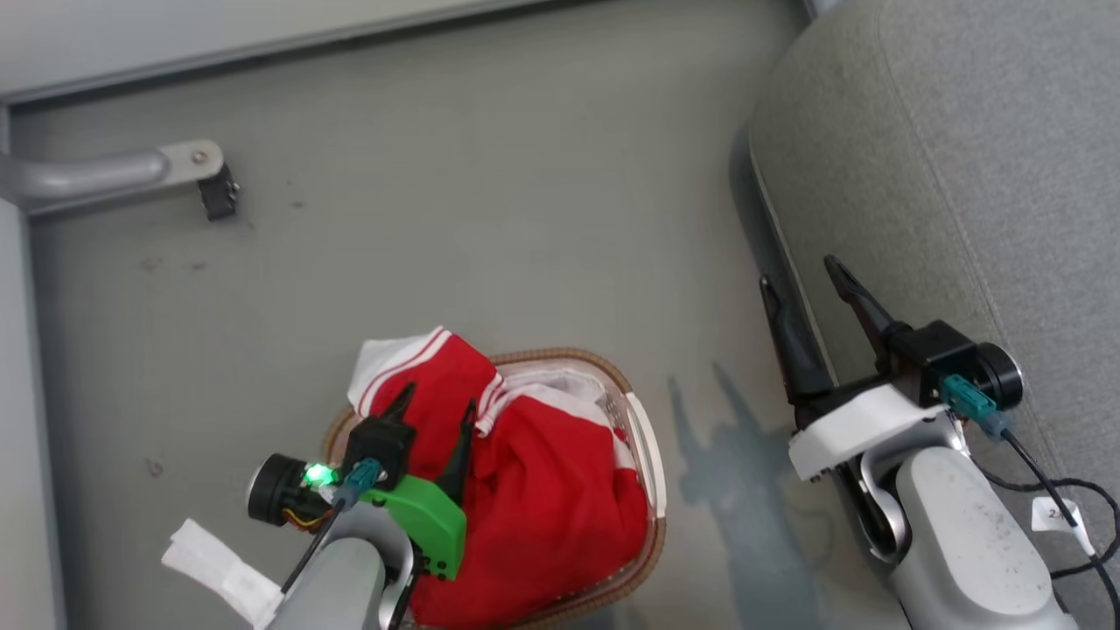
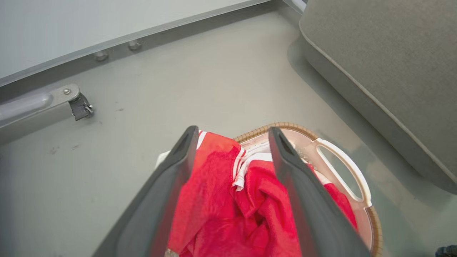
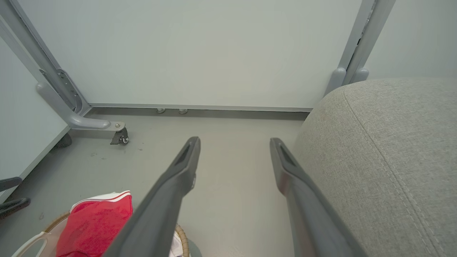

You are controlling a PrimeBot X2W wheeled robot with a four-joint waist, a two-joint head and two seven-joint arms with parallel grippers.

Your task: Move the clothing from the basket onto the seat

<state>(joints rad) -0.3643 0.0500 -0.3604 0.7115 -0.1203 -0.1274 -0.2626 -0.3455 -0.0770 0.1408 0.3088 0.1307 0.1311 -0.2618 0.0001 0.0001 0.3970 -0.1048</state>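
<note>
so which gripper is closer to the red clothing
Left. The left gripper hovers open over the clothing in the basket; the right gripper sits off beside the seat.

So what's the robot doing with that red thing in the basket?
The robot is moving laundry. Its left tool is open over the red clothing, heaped in the basket on the floor. Nothing is gripped yet. Its right tool is open and empty beside the grey seat, where the clothing should go.
</note>
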